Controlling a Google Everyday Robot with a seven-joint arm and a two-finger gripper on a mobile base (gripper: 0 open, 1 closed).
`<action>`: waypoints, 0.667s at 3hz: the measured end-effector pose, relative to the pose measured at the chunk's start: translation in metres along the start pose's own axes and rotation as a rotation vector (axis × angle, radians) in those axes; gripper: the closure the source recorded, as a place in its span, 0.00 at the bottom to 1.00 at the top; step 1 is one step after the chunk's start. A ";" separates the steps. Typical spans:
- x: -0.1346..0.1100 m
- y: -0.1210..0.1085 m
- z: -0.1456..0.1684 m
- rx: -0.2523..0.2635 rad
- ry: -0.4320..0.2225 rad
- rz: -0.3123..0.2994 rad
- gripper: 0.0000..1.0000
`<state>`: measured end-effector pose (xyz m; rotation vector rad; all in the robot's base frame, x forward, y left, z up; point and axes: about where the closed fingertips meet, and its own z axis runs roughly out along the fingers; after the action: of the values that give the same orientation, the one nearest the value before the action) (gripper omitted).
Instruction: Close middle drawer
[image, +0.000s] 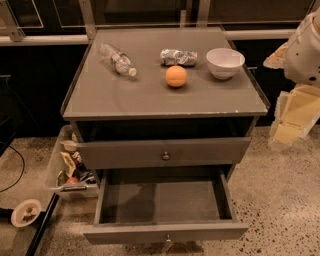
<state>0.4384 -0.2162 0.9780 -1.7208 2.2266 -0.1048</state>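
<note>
Far left on the floor, a clear plastic bin (59, 167) of odds and ends stands just beside the left wall of the open drawer. It is near enough that I would watch for rubbing, though it does not look to block the way in.

On the tabletop (100, 102) a water bottle (116, 60) lies on its side. To its right is a crumpled silvery packet (178, 57) with an orange (176, 76) just in front of it, then a white bowl (225, 62) standing upright. All sit back from the front edge, so I judge that a firm push below puts only the two round things at risk of rolling.

Under the tabletop the upper drawer (125, 152) sits almost home. Below it the middle drawer (165, 231) is pulled far out toward the camera. Its shallow box lies open with nothing I can see inside, and its knob (168, 239) is at the very bottom of the view.

The hand (290, 122) hangs to the right, off the tabletop's front right corner and well apart from the drawer front. It is open. Parked there it leaves the drawer's path free. The task has not begun — I judge the next move is to bring the hand round in front and press squarely near the knob, so the box slides in without skewing.
</note>
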 end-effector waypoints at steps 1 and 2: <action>0.001 0.000 -0.002 0.011 -0.003 -0.002 0.00; 0.013 0.015 0.019 -0.028 -0.023 0.003 0.00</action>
<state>0.4270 -0.2218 0.9531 -1.7248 2.2239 -0.0524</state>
